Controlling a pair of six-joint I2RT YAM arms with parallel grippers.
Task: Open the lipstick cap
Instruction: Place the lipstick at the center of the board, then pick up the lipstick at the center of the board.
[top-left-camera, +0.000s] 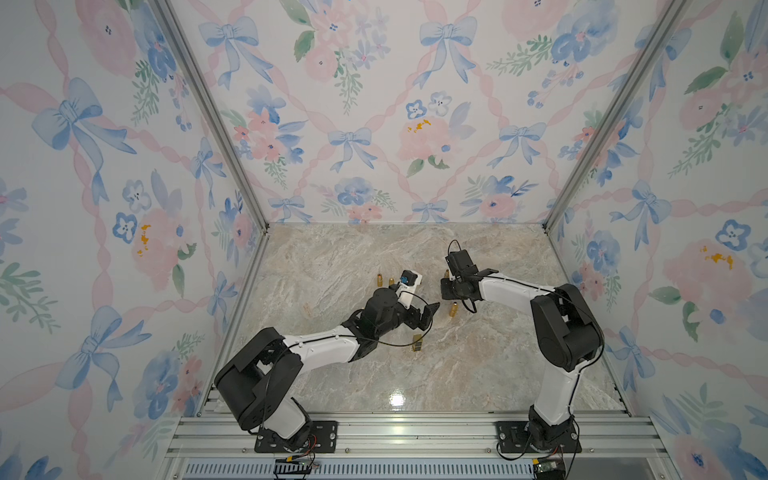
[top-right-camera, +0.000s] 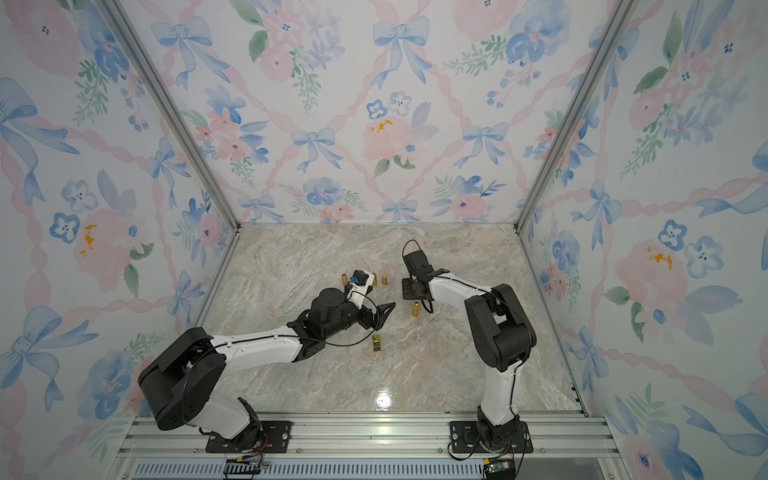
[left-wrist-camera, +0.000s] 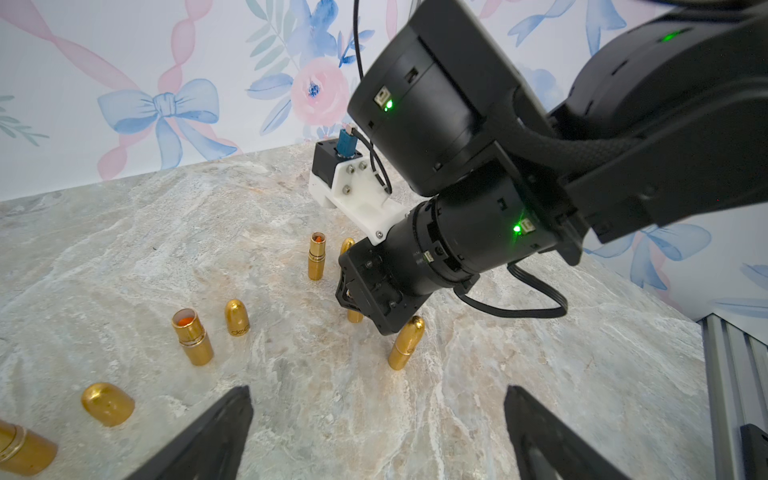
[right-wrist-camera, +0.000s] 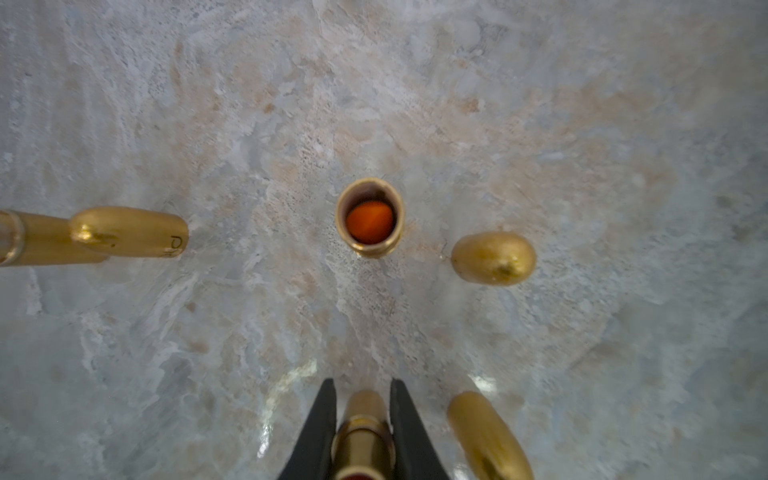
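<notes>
My right end effector (right-wrist-camera: 362, 386) is pressed in on a gold lipstick tube (right-wrist-camera: 362, 436), pinched between its two black fingers (right-wrist-camera: 320, 432) low over the worktop (right-wrist-camera: 166, 353). A sliver of red shows at the tube's near end, and I cannot tell whether a cap is on its far end. Just beyond the fingertips stands an open lipstick (right-wrist-camera: 370, 218) with its orange stick showing, and a loose gold cap (right-wrist-camera: 494, 257) sits beside it. My left end effector (left-wrist-camera: 379, 390) is spread wide with nothing between its fingers, over bare worktop. A capped lipstick (left-wrist-camera: 406, 343) stands just ahead of it, between it and the right end effector, close under the right wrist
</notes>
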